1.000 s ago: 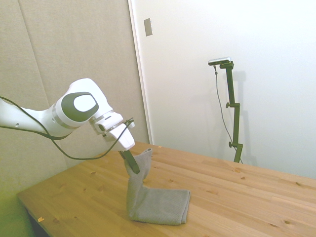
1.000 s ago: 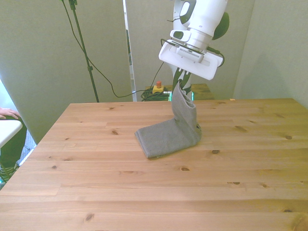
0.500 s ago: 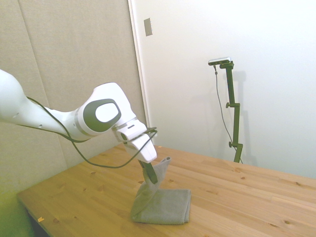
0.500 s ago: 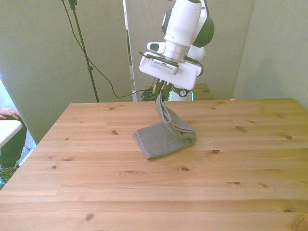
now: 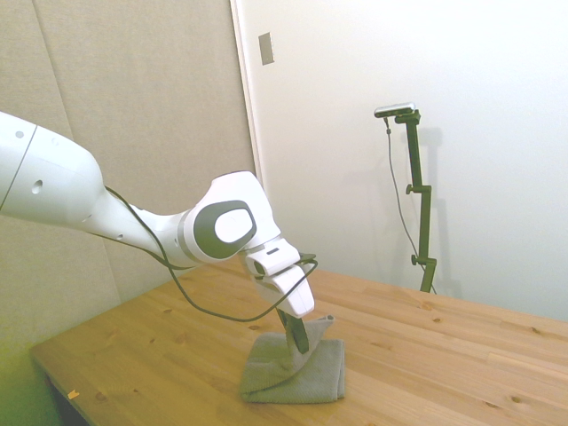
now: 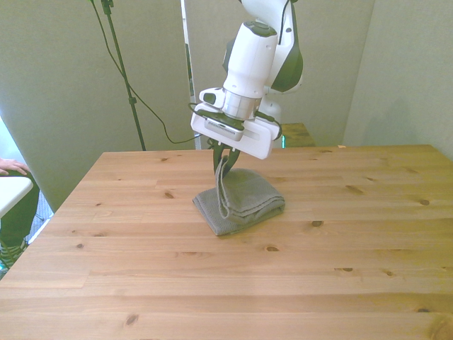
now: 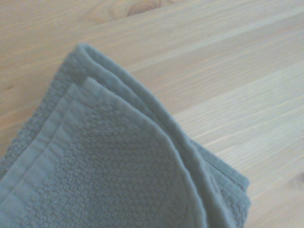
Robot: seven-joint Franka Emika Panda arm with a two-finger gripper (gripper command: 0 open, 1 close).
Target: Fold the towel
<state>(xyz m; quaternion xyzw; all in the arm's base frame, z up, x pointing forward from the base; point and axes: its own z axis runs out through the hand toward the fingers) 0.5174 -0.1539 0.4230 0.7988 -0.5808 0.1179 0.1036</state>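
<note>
Diagonally lying towel (image 6: 244, 202), end pinched up by fingers (image 6: 221, 159)

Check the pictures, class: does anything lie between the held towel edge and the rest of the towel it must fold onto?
Nothing visible does. The gripper holds one edge of the towel just above the part lying flat on the table.

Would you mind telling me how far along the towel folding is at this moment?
Mostly done: the plain grey terry-cloth towel lies in a layered stack on the wooden table, and the wrist view shows several edges roughly lined up. In hand: the gripper holds one end just above the stack, a strip hanging down. Left: lay that end flat, let go and lift away.
</note>
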